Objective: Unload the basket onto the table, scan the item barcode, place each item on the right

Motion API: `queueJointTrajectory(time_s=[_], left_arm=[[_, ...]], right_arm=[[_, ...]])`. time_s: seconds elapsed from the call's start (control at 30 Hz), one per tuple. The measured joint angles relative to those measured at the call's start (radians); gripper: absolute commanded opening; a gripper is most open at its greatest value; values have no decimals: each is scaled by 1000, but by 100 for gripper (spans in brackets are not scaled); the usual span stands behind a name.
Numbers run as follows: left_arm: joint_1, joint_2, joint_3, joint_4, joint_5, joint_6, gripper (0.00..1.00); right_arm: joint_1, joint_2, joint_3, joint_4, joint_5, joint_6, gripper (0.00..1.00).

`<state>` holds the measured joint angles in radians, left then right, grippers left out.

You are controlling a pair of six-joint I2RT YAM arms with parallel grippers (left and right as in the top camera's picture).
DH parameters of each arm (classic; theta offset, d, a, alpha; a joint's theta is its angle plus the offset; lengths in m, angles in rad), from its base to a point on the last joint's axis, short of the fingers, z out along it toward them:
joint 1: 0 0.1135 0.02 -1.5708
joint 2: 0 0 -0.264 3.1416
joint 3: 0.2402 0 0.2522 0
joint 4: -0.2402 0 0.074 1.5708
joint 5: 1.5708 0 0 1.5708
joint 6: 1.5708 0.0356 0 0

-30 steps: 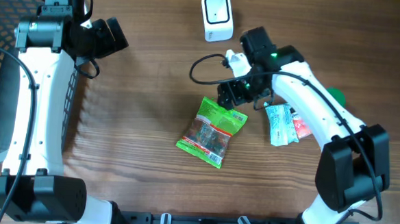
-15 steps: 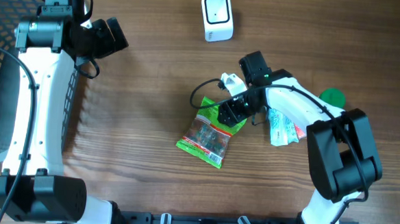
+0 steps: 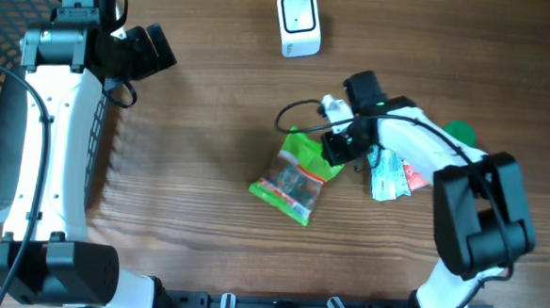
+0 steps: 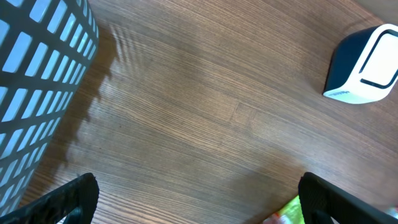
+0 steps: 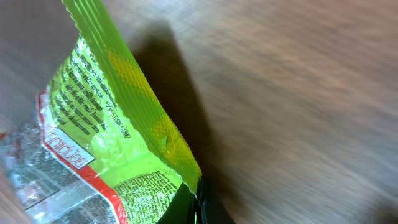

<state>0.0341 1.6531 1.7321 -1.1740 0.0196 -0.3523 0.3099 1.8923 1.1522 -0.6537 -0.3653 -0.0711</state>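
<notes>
One step looks done: the right fingers [image 3: 339, 148] clamp the crinkly green plastic snack packet [image 3: 293, 176] by its far edge, mid-way across the wooden desk [image 3: 199, 169]. Showing it to the far white boxy scanner [image 3: 298, 23] is not yet done. The left fingers [image 4: 68, 199] gape wide, empty.

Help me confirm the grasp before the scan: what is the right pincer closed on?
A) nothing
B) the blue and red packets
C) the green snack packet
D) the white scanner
C: in the right wrist view, the right pincer is pinched shut on the crimped edge of the green snack packet.
</notes>
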Motion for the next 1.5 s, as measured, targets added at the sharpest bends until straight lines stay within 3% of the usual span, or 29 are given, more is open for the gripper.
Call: queueJointTrajectory(time_s=[0.23,0.33,0.43,0.53,0.57,0.6,0.63,0.73,0.9,1.0,1.27,1.5], left_arm=[[0,0,0,0,0,0,100],[0,0,0,0,0,0,100],[0,0,0,0,0,0,100],[0,0,-4,81,-4,0,96],[0,0,-6,120,2,0,79],[0,0,-5,138,16,-2,26],[0,0,-4,126,48,-6,4],[0,0,-5,11,151,-5,4],[-83,3,-146,-137,225,-29,4],[-180,13,-311,-56,246,-55,4],[-486,32,-769,481,301,-285,4],[-545,33,-826,691,308,-403,4]], right_arm=[[-26,-26,0,-14,7,27,5],[-26,-26,0,-17,7,35,25],[-26,-26,0,-29,7,55,38],[-26,-26,0,-40,6,69,39],[-26,-26,0,-42,7,74,39],[-26,-26,0,-42,7,79,40],[-26,-26,0,-41,7,87,40],[-26,-26,0,-40,6,110,40],[-26,-26,0,-42,-2,134,55],[-26,-26,0,-45,-33,122,57],[-26,-26,0,-84,-119,87,57],[-26,-26,-30,-90,-149,66,57]])
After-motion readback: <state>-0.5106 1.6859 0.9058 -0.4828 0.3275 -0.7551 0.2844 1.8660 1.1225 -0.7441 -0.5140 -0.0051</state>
